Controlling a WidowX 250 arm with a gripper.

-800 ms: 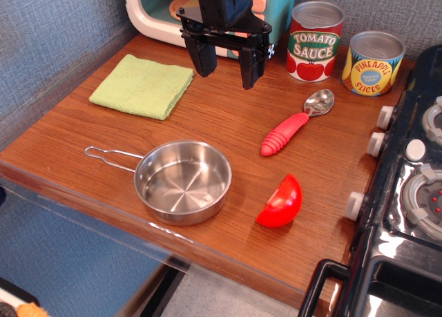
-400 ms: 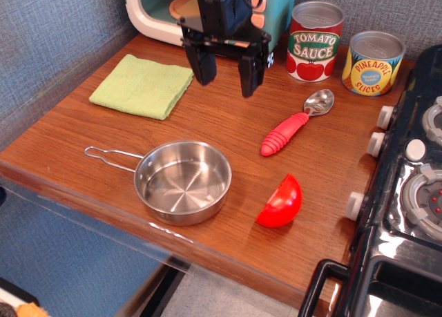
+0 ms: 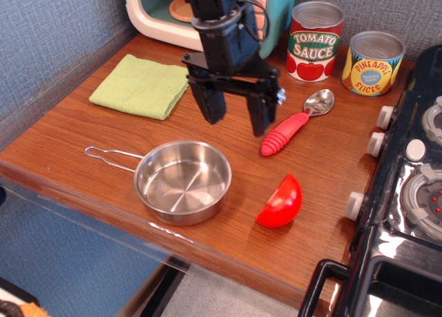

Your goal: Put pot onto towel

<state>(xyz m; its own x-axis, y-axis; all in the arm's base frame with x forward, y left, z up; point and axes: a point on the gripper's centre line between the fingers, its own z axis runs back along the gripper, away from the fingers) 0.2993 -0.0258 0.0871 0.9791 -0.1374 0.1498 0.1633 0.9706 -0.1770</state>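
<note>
Wooden table [image 3: 207, 127] carries pot [image 3: 182, 181], towel [image 3: 142, 86], spoon [image 3: 295, 123], cans [image 3: 315, 40].

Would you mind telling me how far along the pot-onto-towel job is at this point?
Nothing is completed: the pot sits on the wooden counter, apart from the green towel. In hand: the end effector hangs open and empty above the pot's far rim. Left: grasping the pot, carrying it and setting it on the towel.

We see the pot [image 3: 183, 181] near the table's [image 3: 228, 137] front edge, its handle pointing left, the towel [image 3: 142, 85] behind it to the left, the spoon [image 3: 295, 123] to its right rear, two cans [image 3: 344, 53] at the back, and the stove [image 3: 407, 186] on the right.
</note>
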